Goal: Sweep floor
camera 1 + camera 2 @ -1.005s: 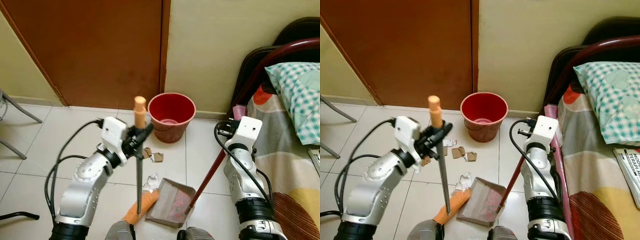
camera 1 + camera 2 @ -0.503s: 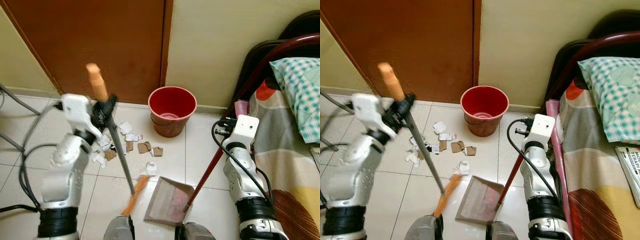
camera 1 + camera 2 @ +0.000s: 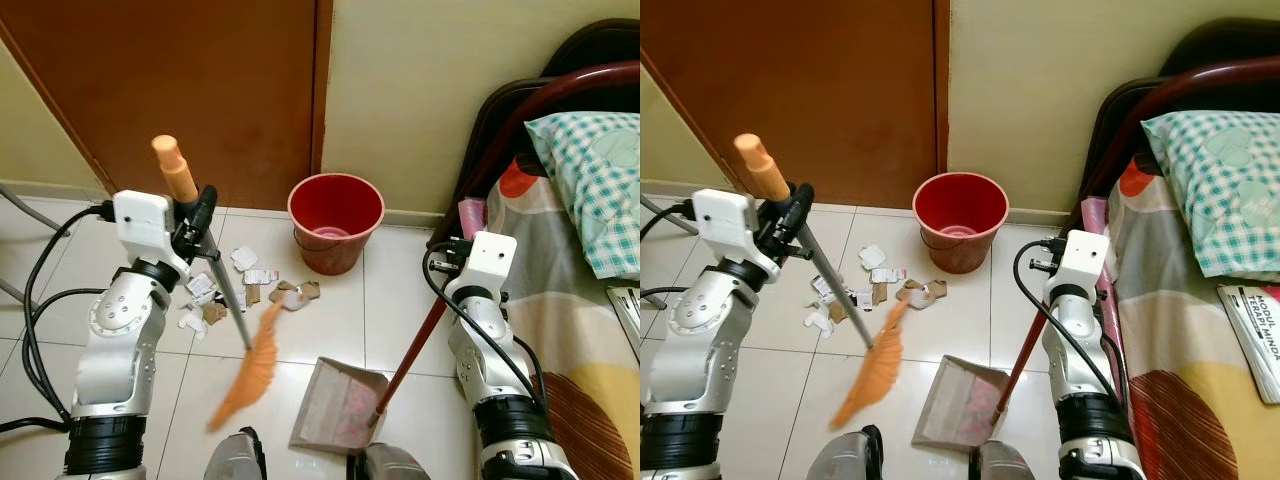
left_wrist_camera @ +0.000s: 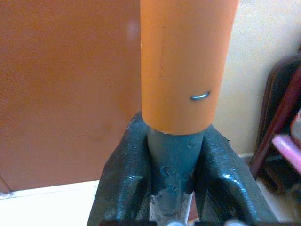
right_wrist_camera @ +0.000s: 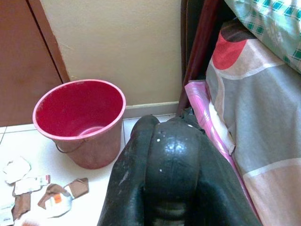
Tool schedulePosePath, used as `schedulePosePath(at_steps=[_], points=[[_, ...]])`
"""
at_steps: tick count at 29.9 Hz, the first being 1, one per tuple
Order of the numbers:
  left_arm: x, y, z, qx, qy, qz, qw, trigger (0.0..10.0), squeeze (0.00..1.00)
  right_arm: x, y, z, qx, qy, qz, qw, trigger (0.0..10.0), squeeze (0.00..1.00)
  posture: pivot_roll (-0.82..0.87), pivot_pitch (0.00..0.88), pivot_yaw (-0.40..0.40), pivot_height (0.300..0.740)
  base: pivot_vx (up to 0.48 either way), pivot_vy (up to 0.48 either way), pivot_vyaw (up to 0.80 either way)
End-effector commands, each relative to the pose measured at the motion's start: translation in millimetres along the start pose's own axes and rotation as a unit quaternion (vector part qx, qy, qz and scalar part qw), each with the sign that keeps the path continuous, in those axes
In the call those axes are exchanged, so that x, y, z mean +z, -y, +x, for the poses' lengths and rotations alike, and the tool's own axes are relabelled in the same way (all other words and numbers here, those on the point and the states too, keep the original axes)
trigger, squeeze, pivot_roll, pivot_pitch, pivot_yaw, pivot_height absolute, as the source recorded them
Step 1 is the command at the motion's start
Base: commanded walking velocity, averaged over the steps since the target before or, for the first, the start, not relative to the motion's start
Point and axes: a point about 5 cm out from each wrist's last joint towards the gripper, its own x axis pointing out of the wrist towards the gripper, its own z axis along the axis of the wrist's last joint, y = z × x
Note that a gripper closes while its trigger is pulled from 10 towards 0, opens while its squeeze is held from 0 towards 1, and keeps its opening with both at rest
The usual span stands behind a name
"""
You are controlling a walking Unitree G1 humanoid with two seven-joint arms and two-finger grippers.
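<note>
Dustpan (image 3: 338, 410): low centre of the frame, flat on the tiles, same place as half a second ago.
Right gripper (image 5: 171, 155): fingers clenched around the dark top of the dustpan's red handle (image 3: 412, 352); it has not moved.
Broom (image 3: 247, 367): orange bristles, blurred, at lower left of centre; before they were close to the dustpan, now they have swung away to the left and lifted.
Left gripper (image 4: 170, 160): clamped on the grey shaft just under the orange grip, at left of the frame.
Paper scraps (image 3: 255, 278): scattered at centre, between the broom and the bucket.
Red bucket (image 3: 337, 220): upper centre, near the wall, beside the brown door (image 3: 190, 80).
Bed (image 3: 590, 300): right edge.
</note>
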Motion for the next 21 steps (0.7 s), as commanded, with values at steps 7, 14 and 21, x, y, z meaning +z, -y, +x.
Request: schedulePosePath(at_steps=[7, 14, 21], points=[[-15.3, 27.5, 9.0, -0.052, -0.019, 0.017, 0.998, 10.0, 0.0, -7.1, 7.8, -1.3, -0.012, -0.013, -0.017, 1.0, 10.0, 0.0, -0.02, 0.145, -0.032, 0.74, 0.0, 0.0, 0.0], [-26.4, 65.3, 7.4, -0.143, -0.052, -0.056, 0.987, 10.0, 0.0, -8.8, 6.7, -2.8, -0.013, -0.014, -0.017, 1.0, 10.0, 0.0, -0.02, 0.146, -0.028, 0.74, 0.0, 0.0, 0.0], [7.5, 94.4, 18.4, -0.176, 0.015, -0.181, 0.967, 10.0, 0.0, -11.7, 4.5, -3.1, -0.011, -0.02, -0.016, 1.0, 10.0, 0.0, -0.02, 0.15, -0.024, 0.74, 0.0, 0.0, 0.0]])
